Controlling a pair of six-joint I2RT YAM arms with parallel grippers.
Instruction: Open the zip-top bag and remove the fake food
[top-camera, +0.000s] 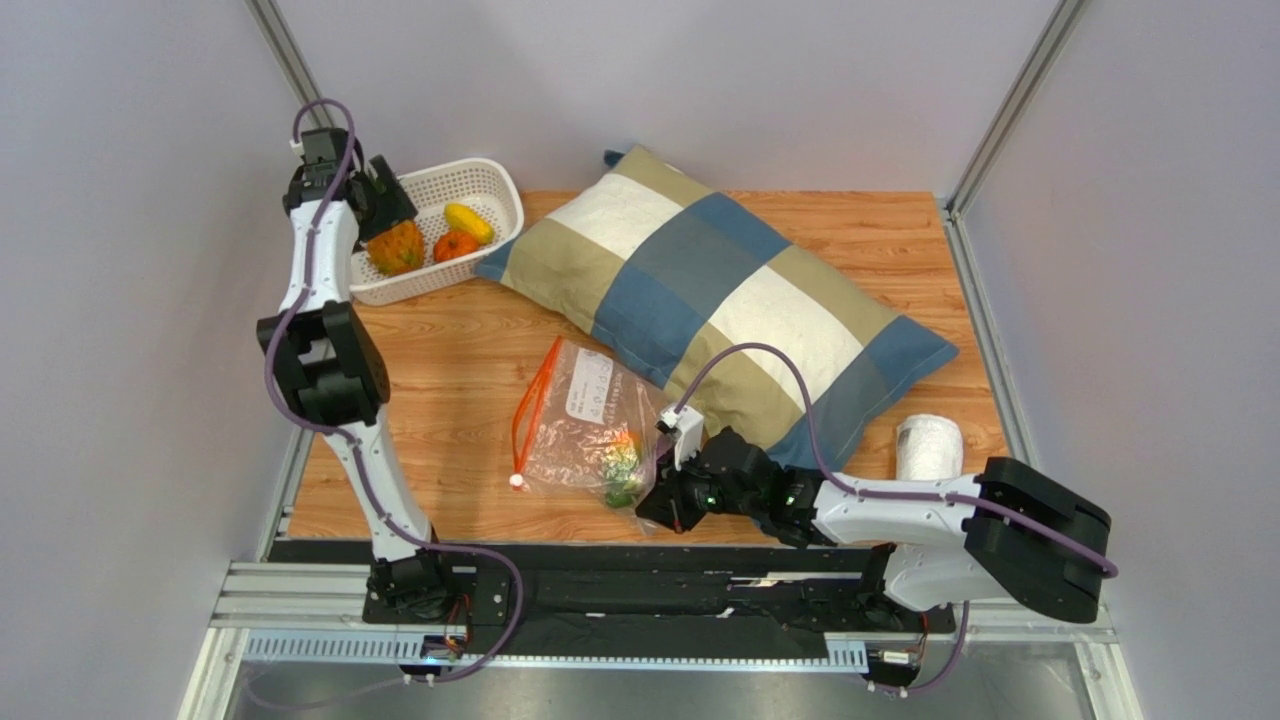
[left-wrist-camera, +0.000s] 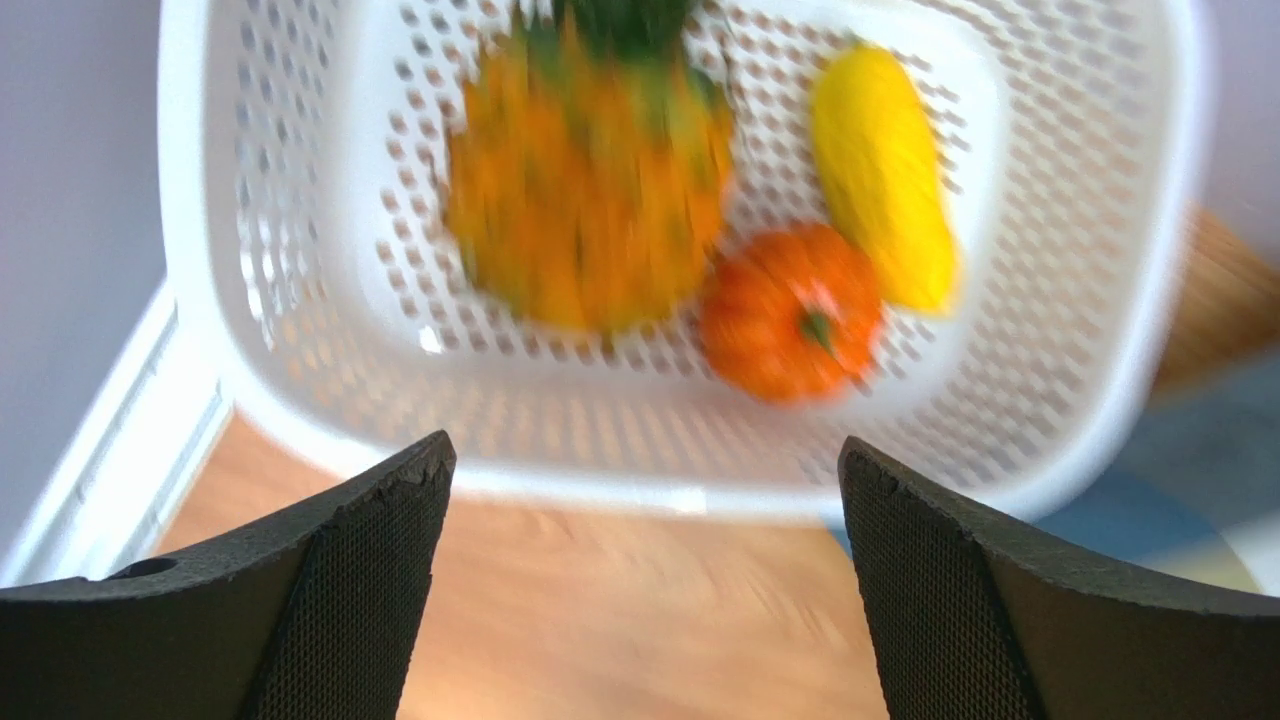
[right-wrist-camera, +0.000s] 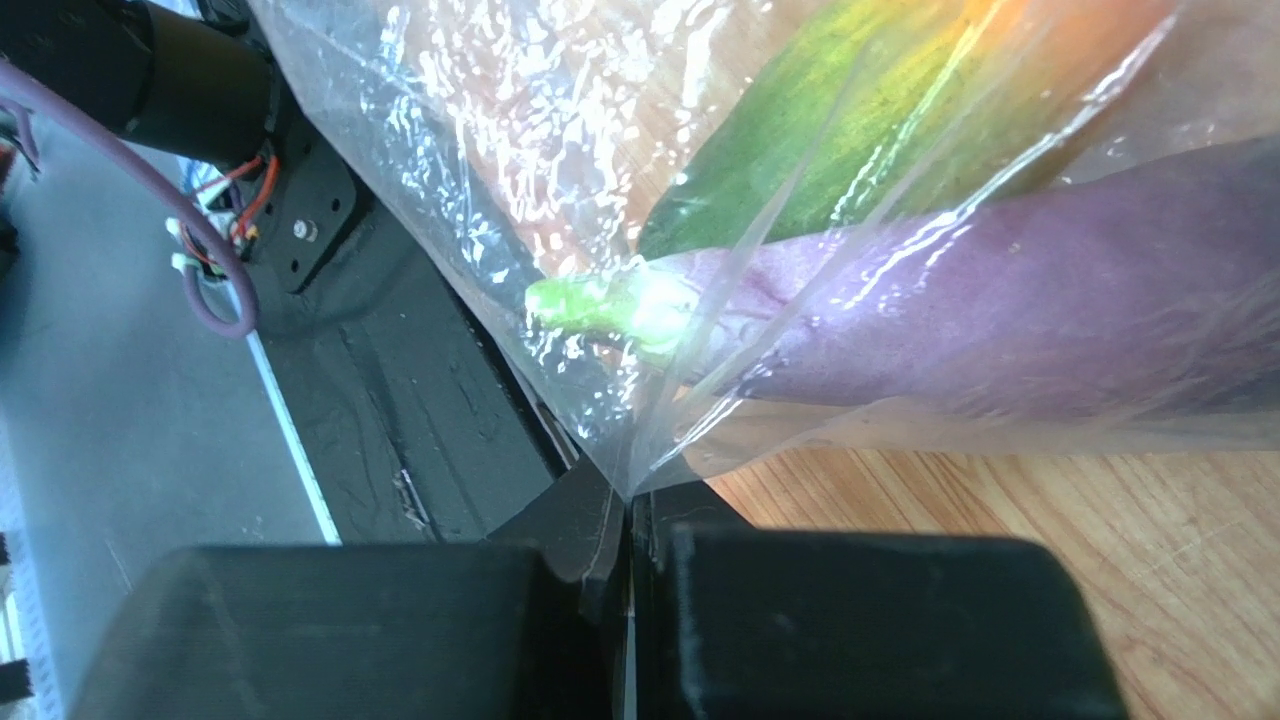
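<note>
The clear zip-top bag (top-camera: 589, 420) lies on the table's front middle, its orange-red zip strip (top-camera: 534, 405) at the left with a white slider. My right gripper (top-camera: 657, 503) is shut on the bag's bottom corner (right-wrist-camera: 631, 473). Inside the bag lie a purple eggplant (right-wrist-camera: 1022, 323) and a green-orange mango (right-wrist-camera: 842, 120). My left gripper (left-wrist-camera: 643, 495) is open and empty, over the near rim of the white basket (top-camera: 489, 188). In the basket lie an orange pineapple (left-wrist-camera: 586, 165), a yellow piece (left-wrist-camera: 887, 173) and an orange-red round one (left-wrist-camera: 789, 308).
A large striped pillow (top-camera: 721, 293) lies across the table's middle and back. A white paper roll (top-camera: 929, 446) stands at the right front. Grey walls close in on both sides. The black base rail (top-camera: 601, 578) runs along the near edge.
</note>
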